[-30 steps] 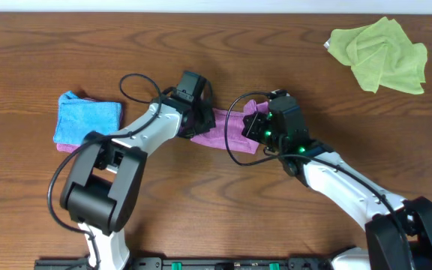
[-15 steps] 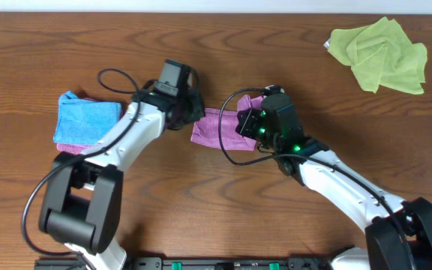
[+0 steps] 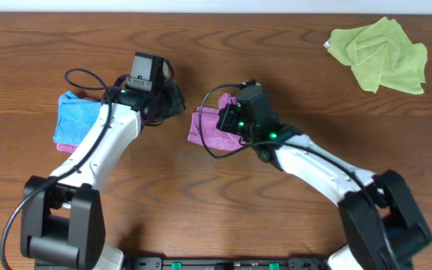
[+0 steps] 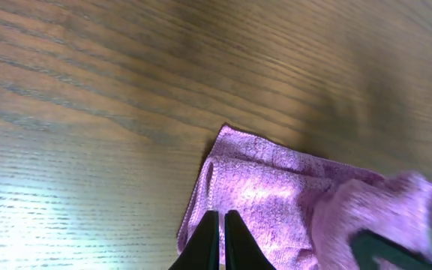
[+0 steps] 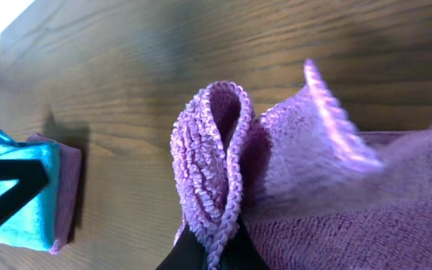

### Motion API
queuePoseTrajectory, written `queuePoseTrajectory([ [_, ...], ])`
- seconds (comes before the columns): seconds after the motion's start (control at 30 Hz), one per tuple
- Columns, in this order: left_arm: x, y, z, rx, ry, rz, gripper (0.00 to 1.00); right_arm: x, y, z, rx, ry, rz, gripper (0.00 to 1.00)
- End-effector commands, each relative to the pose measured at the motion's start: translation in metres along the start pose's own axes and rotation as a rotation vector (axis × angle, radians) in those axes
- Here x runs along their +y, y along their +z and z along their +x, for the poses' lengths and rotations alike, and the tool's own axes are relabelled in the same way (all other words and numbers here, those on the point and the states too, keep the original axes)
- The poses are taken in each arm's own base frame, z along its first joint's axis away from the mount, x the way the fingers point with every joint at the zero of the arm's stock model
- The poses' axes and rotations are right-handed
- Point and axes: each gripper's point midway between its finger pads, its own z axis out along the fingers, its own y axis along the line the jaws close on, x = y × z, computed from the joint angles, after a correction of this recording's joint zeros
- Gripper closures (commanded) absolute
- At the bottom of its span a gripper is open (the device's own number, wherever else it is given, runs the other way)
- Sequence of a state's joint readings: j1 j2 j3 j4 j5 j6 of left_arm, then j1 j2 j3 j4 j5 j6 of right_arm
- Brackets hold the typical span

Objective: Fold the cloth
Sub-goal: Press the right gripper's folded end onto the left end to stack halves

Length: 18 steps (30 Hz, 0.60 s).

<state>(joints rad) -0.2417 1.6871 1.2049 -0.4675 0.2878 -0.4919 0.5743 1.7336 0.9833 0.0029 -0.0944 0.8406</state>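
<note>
The purple cloth [image 3: 207,129] lies partly folded at the table's middle. My right gripper [image 3: 229,120] is shut on a doubled-over edge of it; in the right wrist view the looped hem [image 5: 217,157] stands up from between the fingers [image 5: 212,251]. My left gripper [image 3: 178,105] is shut and empty, just left of the cloth. In the left wrist view its closed fingertips [image 4: 222,229] hang over the cloth's near corner [image 4: 268,195] without holding it.
A folded blue cloth [image 3: 85,116] rests on another purple one at the left; it also shows in the right wrist view [image 5: 21,195]. A crumpled green cloth [image 3: 381,52] lies at the far right. Bare wood surrounds the purple cloth.
My left gripper has drawn back to the left, off the cloth. My right gripper has carried the cloth's edge leftward, folding it over.
</note>
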Motion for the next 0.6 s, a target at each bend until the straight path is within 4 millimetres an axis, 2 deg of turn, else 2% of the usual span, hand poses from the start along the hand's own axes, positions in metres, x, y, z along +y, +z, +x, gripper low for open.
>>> queuePoseTrajectory([
  [0.0,0.005,-0.009,-0.004,-0.021,0.013,-0.006,0.94,0.013,0.009,0.003,0.009,-0.023,-0.007,0.99],
  [0.3,0.013,-0.027,-0.014,-0.056,-0.014,-0.008,0.94,0.012,0.026,0.025,0.058,-0.043,0.009,0.99],
  [0.57,0.014,-0.031,-0.016,-0.064,-0.020,-0.007,0.94,0.013,0.030,0.029,0.062,-0.045,0.008,0.99],
])
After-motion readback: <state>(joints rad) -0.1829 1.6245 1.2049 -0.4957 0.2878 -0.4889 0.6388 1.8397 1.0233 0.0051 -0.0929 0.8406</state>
